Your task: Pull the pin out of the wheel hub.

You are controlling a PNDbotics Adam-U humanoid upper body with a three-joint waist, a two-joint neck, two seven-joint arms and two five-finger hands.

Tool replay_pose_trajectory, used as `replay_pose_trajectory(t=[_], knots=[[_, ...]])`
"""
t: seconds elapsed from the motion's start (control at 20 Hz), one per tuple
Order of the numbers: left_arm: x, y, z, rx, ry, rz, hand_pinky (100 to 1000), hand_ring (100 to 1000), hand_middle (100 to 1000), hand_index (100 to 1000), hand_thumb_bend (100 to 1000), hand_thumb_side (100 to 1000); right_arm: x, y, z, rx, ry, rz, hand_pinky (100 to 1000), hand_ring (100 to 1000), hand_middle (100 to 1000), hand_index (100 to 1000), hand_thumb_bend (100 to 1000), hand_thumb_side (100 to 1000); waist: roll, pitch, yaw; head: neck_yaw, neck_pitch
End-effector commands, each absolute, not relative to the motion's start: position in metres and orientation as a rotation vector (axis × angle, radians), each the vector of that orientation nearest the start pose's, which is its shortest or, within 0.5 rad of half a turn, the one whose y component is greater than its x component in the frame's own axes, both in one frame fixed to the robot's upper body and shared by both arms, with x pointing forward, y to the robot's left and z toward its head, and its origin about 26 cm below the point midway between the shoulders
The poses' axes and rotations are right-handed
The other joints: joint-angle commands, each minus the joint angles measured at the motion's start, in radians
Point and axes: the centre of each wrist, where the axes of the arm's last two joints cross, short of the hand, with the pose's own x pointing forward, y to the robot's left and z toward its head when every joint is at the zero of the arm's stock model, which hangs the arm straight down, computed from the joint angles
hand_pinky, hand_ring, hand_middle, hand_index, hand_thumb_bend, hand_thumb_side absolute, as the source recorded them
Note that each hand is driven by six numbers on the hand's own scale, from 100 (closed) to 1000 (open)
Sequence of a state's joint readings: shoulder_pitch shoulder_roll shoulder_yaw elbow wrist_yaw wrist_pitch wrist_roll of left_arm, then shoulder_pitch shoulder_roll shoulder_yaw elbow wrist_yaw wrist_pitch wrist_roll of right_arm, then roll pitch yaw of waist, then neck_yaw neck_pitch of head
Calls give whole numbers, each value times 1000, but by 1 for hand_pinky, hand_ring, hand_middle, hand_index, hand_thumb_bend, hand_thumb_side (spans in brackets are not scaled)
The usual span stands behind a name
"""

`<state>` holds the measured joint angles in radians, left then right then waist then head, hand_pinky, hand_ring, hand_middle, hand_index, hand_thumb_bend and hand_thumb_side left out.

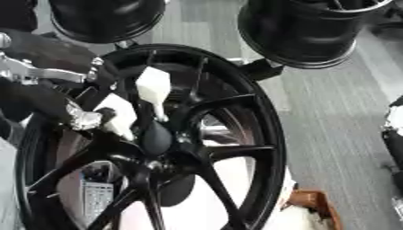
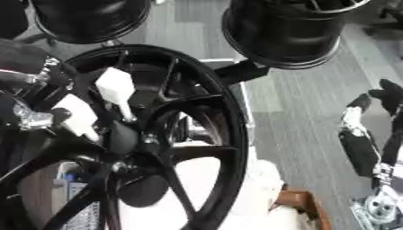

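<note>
As the left hand (image 1: 102, 114) comes in from the left side, its dark and silver fingertips (image 1: 154, 87) reach a white block over the spokes of the big black wheel (image 1: 236, 148). The fingers look pinched close together and point down at the dark round hub (image 1: 156, 138) in the middle. I think they are held like that because the pin must sit right there, at the hub. I cannot make out the pin itself; it may be hidden under the fingertips or lost in the dark middle. So I cannot say for sure if the hand is holding it yet.

The wheel stands tilted, with its open face to the robot, so the hand can get at the hub from the front. The spokes are close beneath the fingers, and they could get in the way when the hand pulls back.

Two more black wheels (image 2: 287, 31) stand behind, well apart from the hub. A brown box (image 2: 297, 204) sits low beside the wheel rim.

Far to the right, the right hand (image 2: 386, 99) waits near the edge with its fingers up and relaxed. It holds nothing and touches nothing.
</note>
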<state>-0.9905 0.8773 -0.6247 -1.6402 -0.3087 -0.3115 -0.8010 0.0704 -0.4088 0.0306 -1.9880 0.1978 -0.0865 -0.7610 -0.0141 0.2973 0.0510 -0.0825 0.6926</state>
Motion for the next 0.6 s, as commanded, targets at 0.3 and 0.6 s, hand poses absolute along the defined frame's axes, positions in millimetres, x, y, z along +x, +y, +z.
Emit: replay_pose_trajectory(t=[0.3,0.6], knots=[[372,221,310,-576,1418,2951,845,824,757,896,100,815,248,-300,110,-870,-2124,-209,856,773,623,779,100,336,0,-14,0,-3,-14],[373,222,309,-571,1393,2937,841,817,751,892,191,390,248,-299,110,-867,-2118,-216,856,771,621,779,100,338,-1,-15,0,-3,-15]])
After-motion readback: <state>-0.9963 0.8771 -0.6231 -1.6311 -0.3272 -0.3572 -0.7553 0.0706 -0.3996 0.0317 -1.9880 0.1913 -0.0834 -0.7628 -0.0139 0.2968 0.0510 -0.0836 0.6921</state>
